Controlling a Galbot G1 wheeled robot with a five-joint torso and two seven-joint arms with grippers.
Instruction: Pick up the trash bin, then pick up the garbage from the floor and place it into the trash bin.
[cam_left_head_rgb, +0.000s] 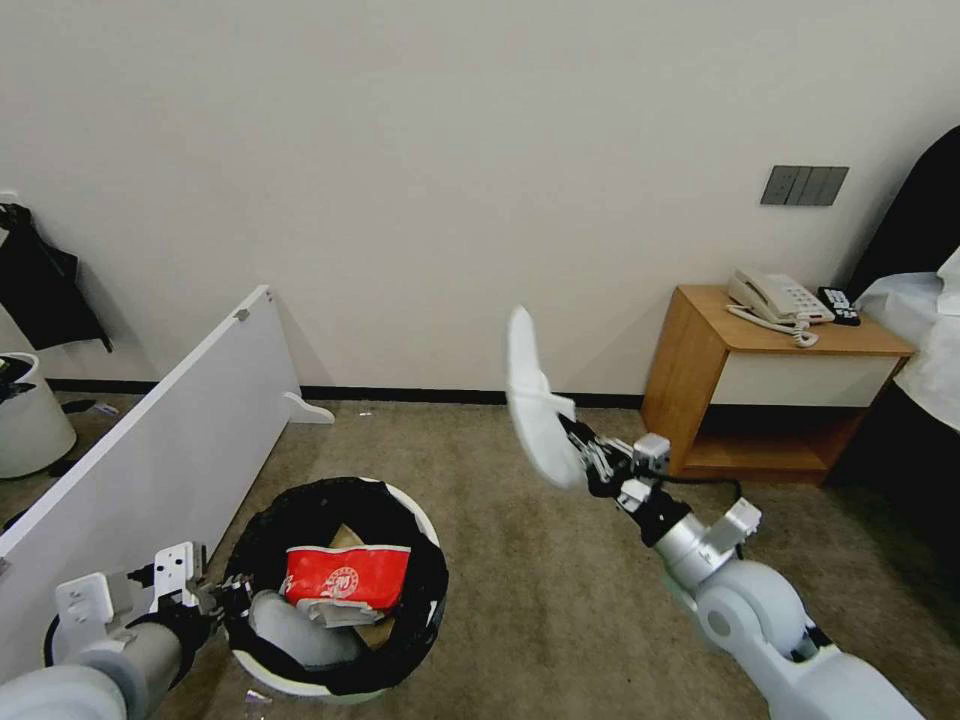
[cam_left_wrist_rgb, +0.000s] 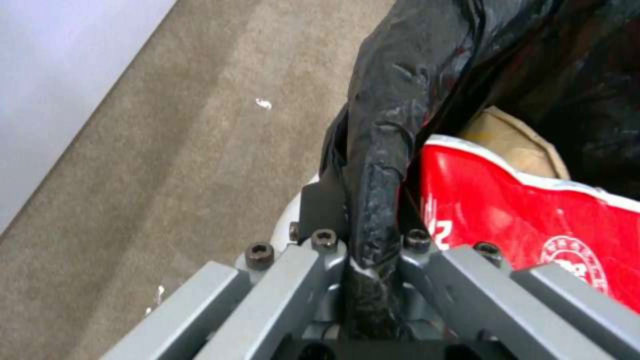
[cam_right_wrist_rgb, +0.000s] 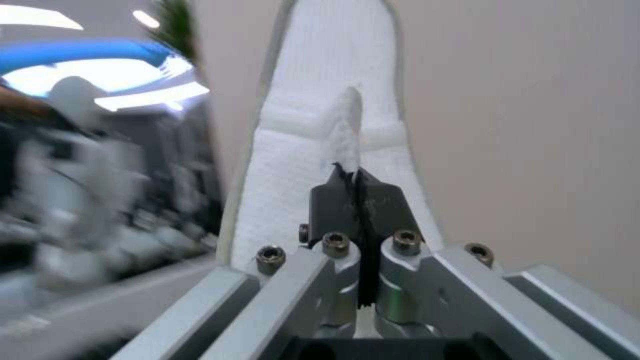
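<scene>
On the left, we are holding the trash bin (cam_left_head_rgb: 335, 590) by its rim with our left gripper (cam_left_head_rgb: 222, 598); the left wrist view shows its jaws pinching the folded-over black bag (cam_left_wrist_rgb: 380, 165) and the rim beneath it. We cannot tell whether the bin is lifted or sitting on the carpet (cam_left_head_rgb: 520, 560). Inside it we are already carrying a red-and-white carton (cam_left_head_rgb: 345, 577), a brown paper scrap (cam_left_head_rgb: 345, 538) behind it, and something pale grey near the held edge that is too unclear to name.

Moving right, we are raising our right gripper (cam_left_head_rgb: 578, 445) in the air, right of the bin and well above it. Its jaws are pressed together on the strap of a white slipper (cam_left_head_rgb: 532, 400), which is standing nearly on edge.

We judge the task well along: the bin is in hand and some litter is in. The slipper is not yet dropped in, and small white flecks (cam_left_wrist_rgb: 263, 103) are lying on the carpet beside the bin.
</scene>
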